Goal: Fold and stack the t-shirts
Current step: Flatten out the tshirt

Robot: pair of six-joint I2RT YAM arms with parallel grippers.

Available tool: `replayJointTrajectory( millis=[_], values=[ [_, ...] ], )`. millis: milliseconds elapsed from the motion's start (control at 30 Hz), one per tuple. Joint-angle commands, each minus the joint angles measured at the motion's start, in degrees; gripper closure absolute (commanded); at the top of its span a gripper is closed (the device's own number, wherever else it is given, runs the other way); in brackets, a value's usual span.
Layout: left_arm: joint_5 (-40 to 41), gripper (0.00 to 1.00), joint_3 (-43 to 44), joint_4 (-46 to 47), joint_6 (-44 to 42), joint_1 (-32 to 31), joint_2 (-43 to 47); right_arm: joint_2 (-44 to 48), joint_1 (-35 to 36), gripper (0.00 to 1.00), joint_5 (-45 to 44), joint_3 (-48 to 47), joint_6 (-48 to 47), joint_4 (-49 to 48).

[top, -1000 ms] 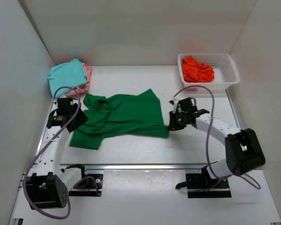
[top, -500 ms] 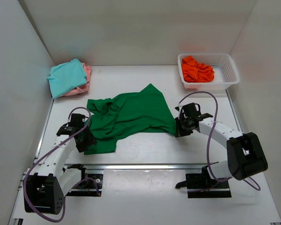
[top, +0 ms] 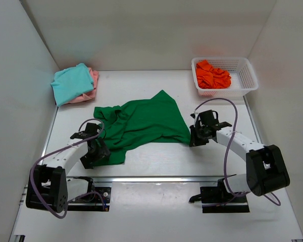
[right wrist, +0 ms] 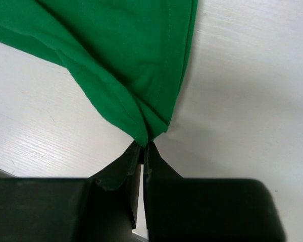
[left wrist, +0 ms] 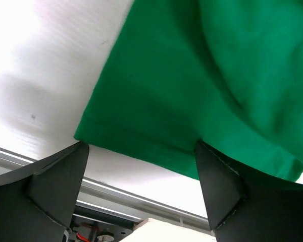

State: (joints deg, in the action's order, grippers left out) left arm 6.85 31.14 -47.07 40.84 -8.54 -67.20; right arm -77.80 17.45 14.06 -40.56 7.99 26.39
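Left gripper (left wrist: 141,151) stands wide apart over the lower-left hem of the dark green t-shirt (top: 141,121). Right gripper (right wrist: 145,147) pinches its lower-right corner

White arms (top: 237,143), black left gripper (top: 95,152) and right gripper (top: 191,140) (purple looping cables (top: 225,132))
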Motion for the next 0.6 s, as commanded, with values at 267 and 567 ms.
replayJointTrajectory(
  millis=[267,567],
  values=[
    [-6.9,1.00,1.8,11.2,-2.1,-3.7,-5.4,4.9,-2.9,1.00,0.7,-0.8,1.0,1.3],
    [-0.9,1.00,52.9,-3.3,-9.8,2.2,-7.1,9.8,-7.3,1.00,2.0,-19.6,5.5,3.7]
  ],
)
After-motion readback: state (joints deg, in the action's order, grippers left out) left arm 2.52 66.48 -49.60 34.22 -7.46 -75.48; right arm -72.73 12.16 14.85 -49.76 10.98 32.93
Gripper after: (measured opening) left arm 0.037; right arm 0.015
